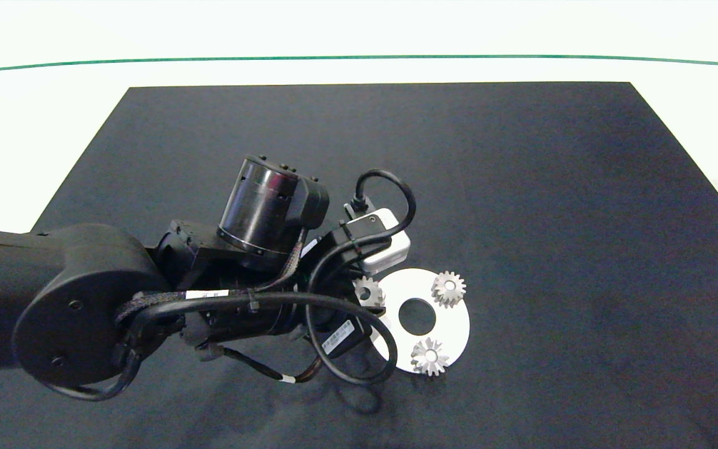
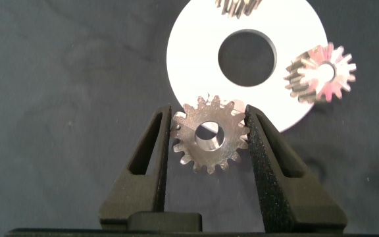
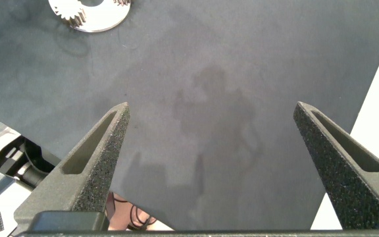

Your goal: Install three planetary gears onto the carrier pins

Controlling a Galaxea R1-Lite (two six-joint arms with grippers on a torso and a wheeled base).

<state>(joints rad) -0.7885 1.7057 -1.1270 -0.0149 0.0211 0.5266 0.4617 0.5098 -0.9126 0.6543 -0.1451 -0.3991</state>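
A white round disc (image 1: 452, 324) with a large centre hole lies on the black mat. Two planetary gears (image 1: 448, 288) (image 1: 429, 357) sit on carrier pins at its far and near right. The third gear (image 2: 210, 135) is at the disc's left edge, and the shiny inner wall of its centre hole shows. My left gripper (image 2: 208, 110) is shut on this gear, one finger pressing each side of its teeth. In the head view the left wrist hides those fingers, and only part of the gear (image 1: 368, 291) shows. My right gripper (image 3: 210, 115) is open wide over bare mat, away from the disc (image 3: 91, 20).
The black mat (image 1: 521, 187) covers most of a white table, with a green line (image 1: 359, 58) along the far side. The left arm and its cables (image 1: 346, 349) overhang the disc's left side. The right arm is outside the head view.
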